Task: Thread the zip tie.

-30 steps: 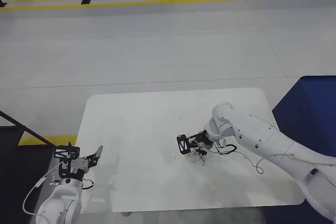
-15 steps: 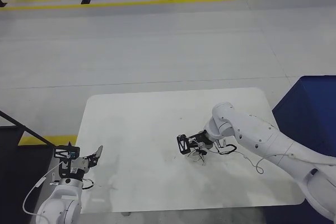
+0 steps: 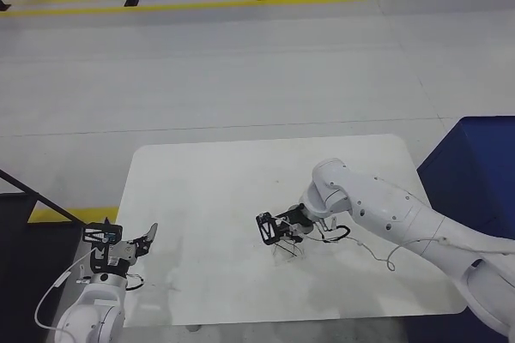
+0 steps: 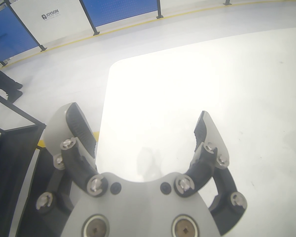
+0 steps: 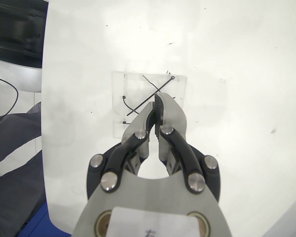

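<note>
No zip tie is clamped by closed tips of R gripper (image 5: 155, 98), w/ clear plate (image 5: 118, 85) lying beneath them; L gripper (image 4: 140, 127) is held wide apart.

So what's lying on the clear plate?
Thin black zip ties lie crossed on the clear plate; the right gripper covers one corner and anything there.

Black zip tie (image 5: 165, 83): thin, straight, lying diagonally across the clear tray (image 5: 118, 80), head near one tray corner. Second tie (image 5: 125, 102): black, curved, by the opposite tray edge, crossing the first's tail.
</note>
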Available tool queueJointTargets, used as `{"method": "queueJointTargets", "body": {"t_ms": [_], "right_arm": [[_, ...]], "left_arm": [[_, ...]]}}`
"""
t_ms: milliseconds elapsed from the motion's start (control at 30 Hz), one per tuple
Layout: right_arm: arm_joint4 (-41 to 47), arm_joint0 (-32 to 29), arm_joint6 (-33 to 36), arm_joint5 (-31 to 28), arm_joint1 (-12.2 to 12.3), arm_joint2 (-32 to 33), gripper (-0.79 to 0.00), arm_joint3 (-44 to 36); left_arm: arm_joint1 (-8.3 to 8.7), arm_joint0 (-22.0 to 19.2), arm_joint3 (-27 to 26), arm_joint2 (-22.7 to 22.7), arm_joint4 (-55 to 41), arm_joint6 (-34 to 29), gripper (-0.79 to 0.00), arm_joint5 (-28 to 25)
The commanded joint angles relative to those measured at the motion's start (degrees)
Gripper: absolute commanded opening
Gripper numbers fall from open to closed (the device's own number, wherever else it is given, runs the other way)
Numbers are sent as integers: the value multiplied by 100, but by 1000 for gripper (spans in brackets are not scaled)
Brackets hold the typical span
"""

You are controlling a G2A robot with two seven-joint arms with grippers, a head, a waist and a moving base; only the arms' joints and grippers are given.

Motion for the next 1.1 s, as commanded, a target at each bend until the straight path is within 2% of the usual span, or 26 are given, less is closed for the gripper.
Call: {"method": "queueJointTargets", "body": {"t_ms": [0,267,400,500,633,800,900,1067], "right_arm": [[-1,-1,0,0,0,0,-779,-1],[-279,-80,-232,0,74,124,-785,-303],[-374,-147,-51,3,139,100,-785,-532],[-394,-202,175,177,95,0,-785,-470],[-479,-297,244,245,-62,0,-785,-272],[-693,-340,143,144,-298,0,-634,148],[-783,-348,43,44,-446,0,-591,444],[-918,-380,-1,0,-678,0,-573,735]], "left_arm": [[0,0,0,0,0,0,0,0],[0,0,0,0,0,0,0,0],[0,0,0,0,0,0,0,0],[0,0,0,0,0,0,0,0],[0,0,0,0,0,0,0,0],[0,0,0,0,0,0,0,0],[0,0,0,0,0,0,0,0],[0,0,0,0,0,0,0,0]]}}
